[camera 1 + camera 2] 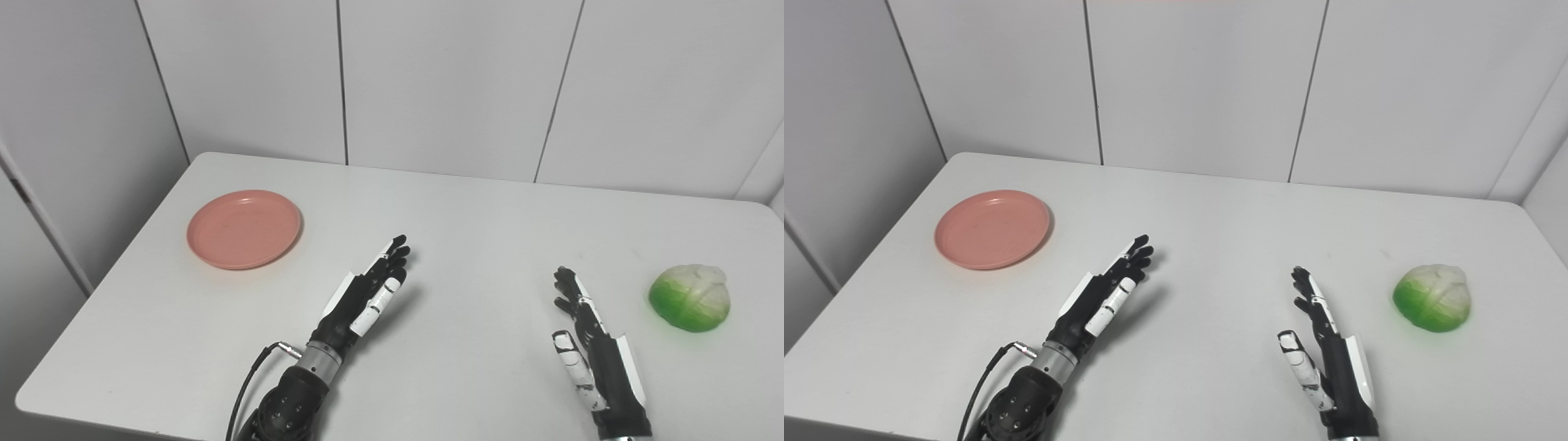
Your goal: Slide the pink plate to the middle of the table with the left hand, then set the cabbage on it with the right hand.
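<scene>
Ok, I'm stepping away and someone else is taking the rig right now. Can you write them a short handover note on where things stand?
Left hand: open, fingers extended, holding nothing, over the table's near middle, pointing away from the robot.
Right hand: open, edge-on with thumb apart, holding nothing, apart from the cabbage.
Pink plate: far left part of the table, nothing on it, clear of the left hand.
Cabbage: on the table near the right edge.
Done: nothing visible yet.
Left: slide the plate to the middle with the left hand, then set the cabbage on it with the right.
</scene>
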You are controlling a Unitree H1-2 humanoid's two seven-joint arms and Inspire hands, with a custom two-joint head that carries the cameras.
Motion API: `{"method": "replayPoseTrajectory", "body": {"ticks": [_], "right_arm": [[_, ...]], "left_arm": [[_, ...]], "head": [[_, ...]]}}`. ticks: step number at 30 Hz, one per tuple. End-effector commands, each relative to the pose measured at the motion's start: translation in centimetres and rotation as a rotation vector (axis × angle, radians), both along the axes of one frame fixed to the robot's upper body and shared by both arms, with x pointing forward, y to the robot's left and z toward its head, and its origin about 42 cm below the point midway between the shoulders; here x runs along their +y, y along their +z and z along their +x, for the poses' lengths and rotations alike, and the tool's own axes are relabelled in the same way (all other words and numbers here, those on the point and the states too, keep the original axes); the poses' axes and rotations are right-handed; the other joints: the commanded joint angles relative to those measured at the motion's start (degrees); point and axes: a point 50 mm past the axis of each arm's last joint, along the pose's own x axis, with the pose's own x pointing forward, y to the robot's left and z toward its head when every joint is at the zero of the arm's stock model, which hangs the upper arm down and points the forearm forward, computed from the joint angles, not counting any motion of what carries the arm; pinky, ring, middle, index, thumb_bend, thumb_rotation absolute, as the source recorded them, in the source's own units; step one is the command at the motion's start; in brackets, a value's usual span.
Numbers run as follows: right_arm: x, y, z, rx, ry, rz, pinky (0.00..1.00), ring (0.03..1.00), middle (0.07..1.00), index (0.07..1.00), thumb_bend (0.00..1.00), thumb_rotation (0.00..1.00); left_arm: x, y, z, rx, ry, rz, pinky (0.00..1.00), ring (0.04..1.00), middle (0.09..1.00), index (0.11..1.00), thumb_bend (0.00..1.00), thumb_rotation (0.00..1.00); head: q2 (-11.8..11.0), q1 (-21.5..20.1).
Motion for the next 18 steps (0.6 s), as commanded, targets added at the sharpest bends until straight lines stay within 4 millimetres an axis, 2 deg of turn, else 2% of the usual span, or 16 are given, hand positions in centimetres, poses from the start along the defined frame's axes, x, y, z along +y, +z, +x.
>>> {"method": "replayPoseTrajectory", "body": {"ticks": [1,18], "right_arm": [[-2.39,-2.56,0.32,0.092,-0.039,-0.043,0.89,0.926,0.932,0.929,0.36,1.00],[-2.03,-2.32,0.11,0.091,-0.039,-0.034,0.89,0.925,0.931,0.928,0.37,1.00]], "left_arm": [[-1.03,-4.81,-2.99,0.150,0.011,-0.016,0.91,0.941,0.955,0.954,0.53,1.00],[-0.57,-4.50,-3.13,0.140,0.032,-0.030,0.92,0.945,0.965,0.962,0.53,1.00]], "head": [[-0.19,0.19],[0.27,-0.22]]}}
